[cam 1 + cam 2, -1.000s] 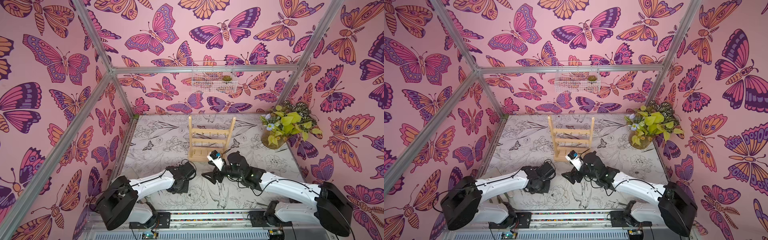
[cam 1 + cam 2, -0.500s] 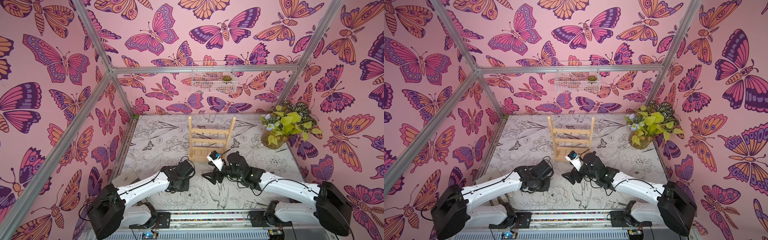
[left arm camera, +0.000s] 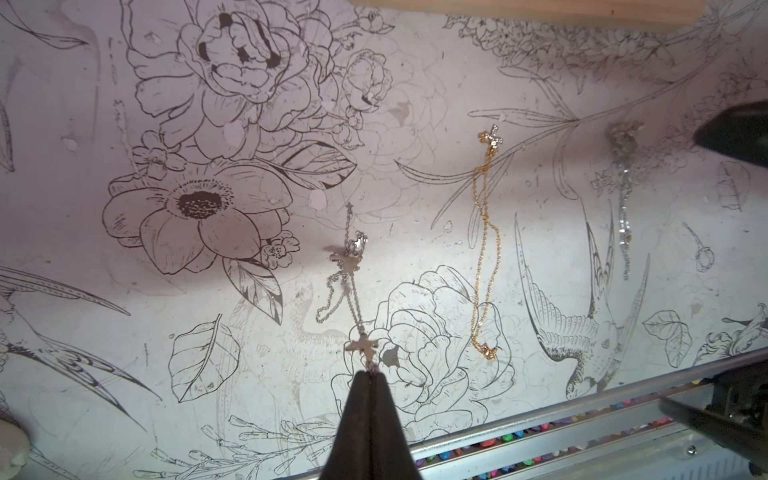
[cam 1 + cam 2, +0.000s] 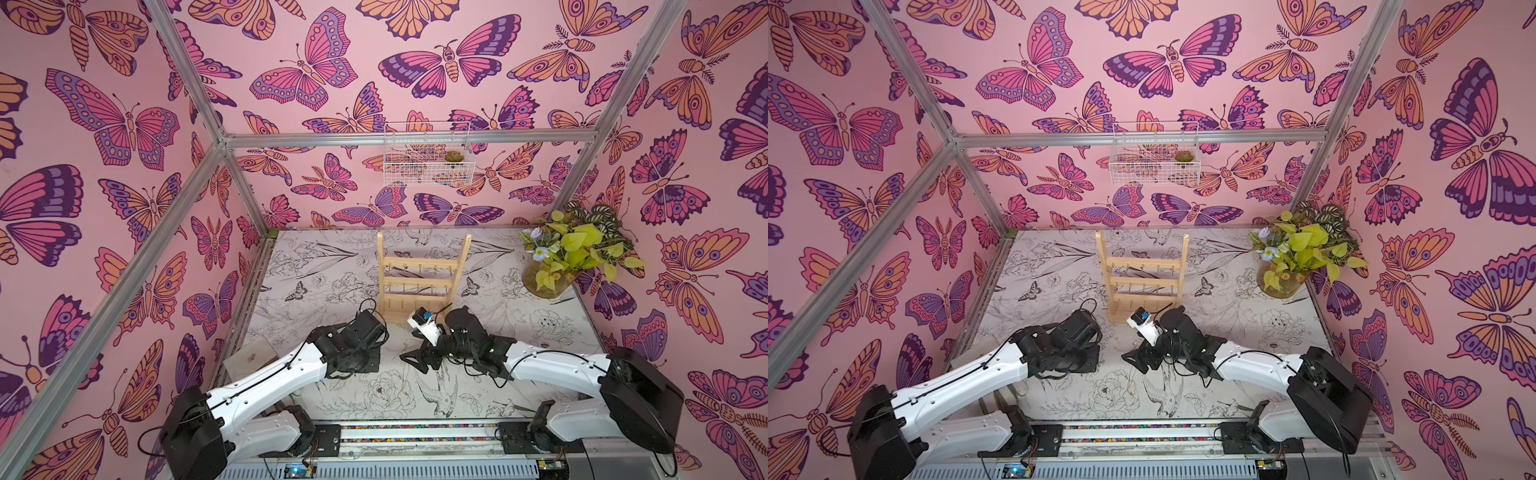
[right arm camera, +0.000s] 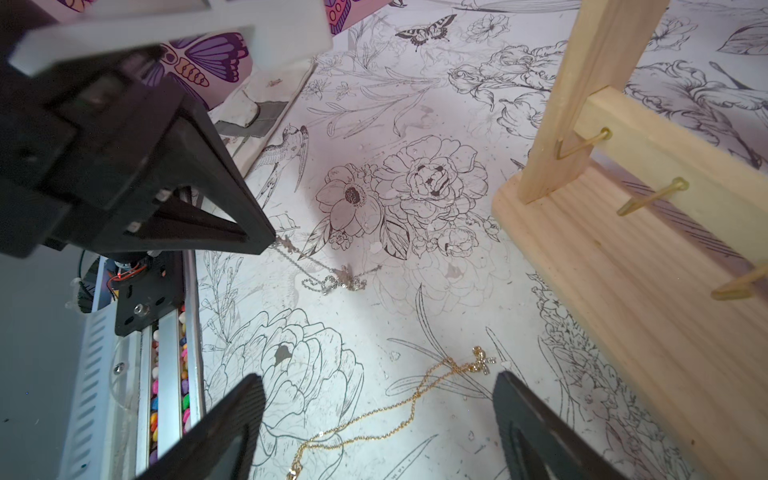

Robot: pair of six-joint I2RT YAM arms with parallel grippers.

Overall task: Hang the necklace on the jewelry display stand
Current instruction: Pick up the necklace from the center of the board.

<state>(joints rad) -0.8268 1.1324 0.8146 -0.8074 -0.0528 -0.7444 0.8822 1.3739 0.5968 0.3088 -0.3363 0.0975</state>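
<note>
- The stand (image 4: 420,285) is upright toward the back of the desk (image 4: 332,270), hooks facing the arms.
- The gold necklace (image 3: 486,249) lies flat on the desk just in front of the stand's base. It is apart from the base, drawn out in a long narrow loop. Its cross pendant is the end nearest the base.
- The right jaws are wide apart, low in front of the stand's base. In the right wrist view the pendant end shows between the two fingers (image 5: 536,432), and neither is seen touching it.
- The left jaws are pressed together, pinching one end of a silver chain (image 3: 353,286) with star charms. The rest of it trails on the desk in front of the stand, on the gold necklace's left and apart from it.
- A glittery chain (image 3: 623,199) lies in front of the stand on the gold necklace's right.
- A plant (image 4: 573,253) sits right of the stand in the back corner.
- A wire basket (image 4: 428,162) hangs on the wall above the stand.
</note>
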